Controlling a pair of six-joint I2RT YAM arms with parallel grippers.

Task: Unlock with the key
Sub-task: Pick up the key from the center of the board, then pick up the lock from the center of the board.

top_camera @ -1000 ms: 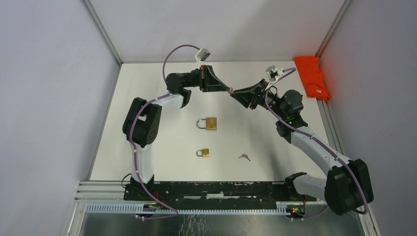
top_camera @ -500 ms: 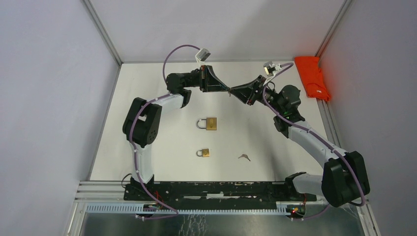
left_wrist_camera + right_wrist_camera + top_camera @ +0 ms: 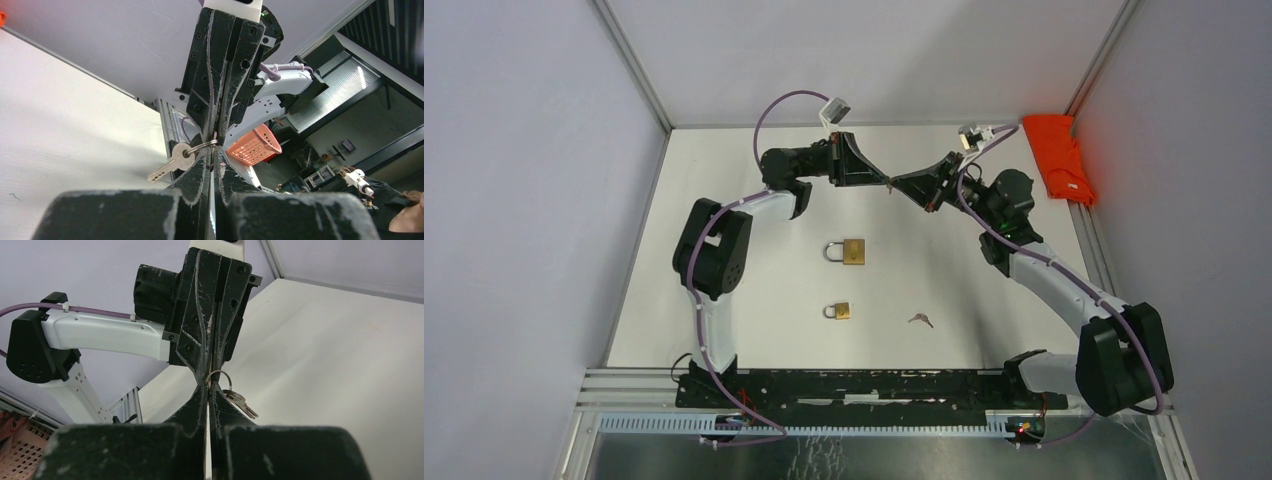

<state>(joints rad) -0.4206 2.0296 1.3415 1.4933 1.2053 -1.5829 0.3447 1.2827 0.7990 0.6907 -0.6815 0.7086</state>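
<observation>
Two sets of jaws now clamp the wire ring (image 3: 202, 145) of the small silver metal key (image 3: 172, 163) near the far edge of the worktop (image 3: 754, 290); my right jaws just closed on it, so my left jaws may release.

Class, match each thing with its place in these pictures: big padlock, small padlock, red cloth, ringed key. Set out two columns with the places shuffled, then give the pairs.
Things
1. big padlock
2. small padlock
3. red cloth
4. ringed key

Places
A. at the far right edge
B. hanging in the air, off the table
C. level with the loose key, to its left
D. mid-table, beyond the small padlock

Pairs: 1-D, 2-C, 3-A, 4-B
</observation>
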